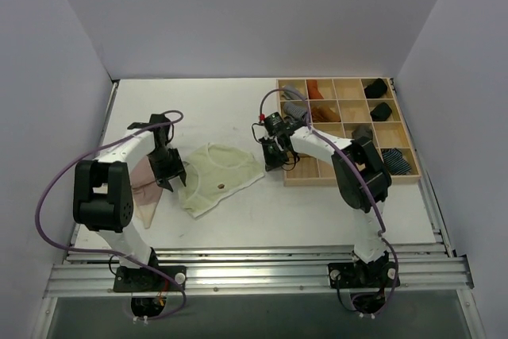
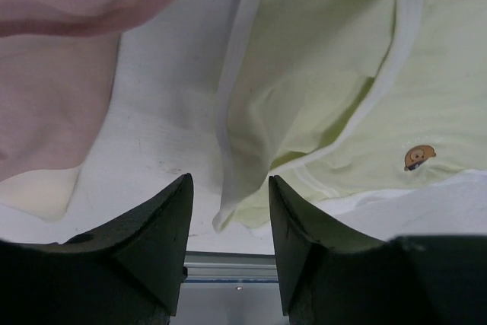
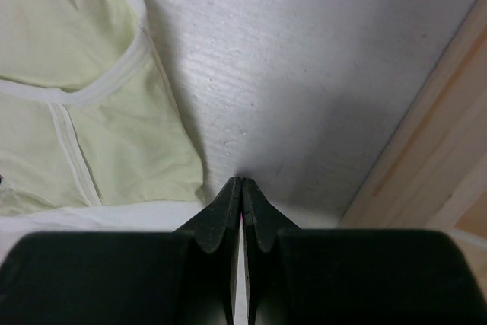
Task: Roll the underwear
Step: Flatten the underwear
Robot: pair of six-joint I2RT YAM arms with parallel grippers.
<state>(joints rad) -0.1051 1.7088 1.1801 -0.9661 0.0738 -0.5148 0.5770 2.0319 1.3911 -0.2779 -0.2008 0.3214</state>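
Left end effector [image 2: 229, 182]: low, tilted down, jaws apart. Right end effector [image 3: 242, 183]: low, jaws pressed together. Both arms elbow-bent.

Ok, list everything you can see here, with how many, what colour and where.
yellow-green briefs: one, pale yellow-green, spread mid-table
pink briefs: one, dusty pink with beige, left, partly under the left arm
tray: one, wood, compartments, right side
grey rolls: three, grey, two at tray's far left, one nearer its middle-right
rust rolls: two, rust, beside the far-left greys
black rolls: two, black, tray's far-right
striped roll: one, blue, tray's near-right
table: one, white
left pincer: one, black, open, at yellow-green briefs' edge
right pincer: one, black, shut, between those briefs and tray
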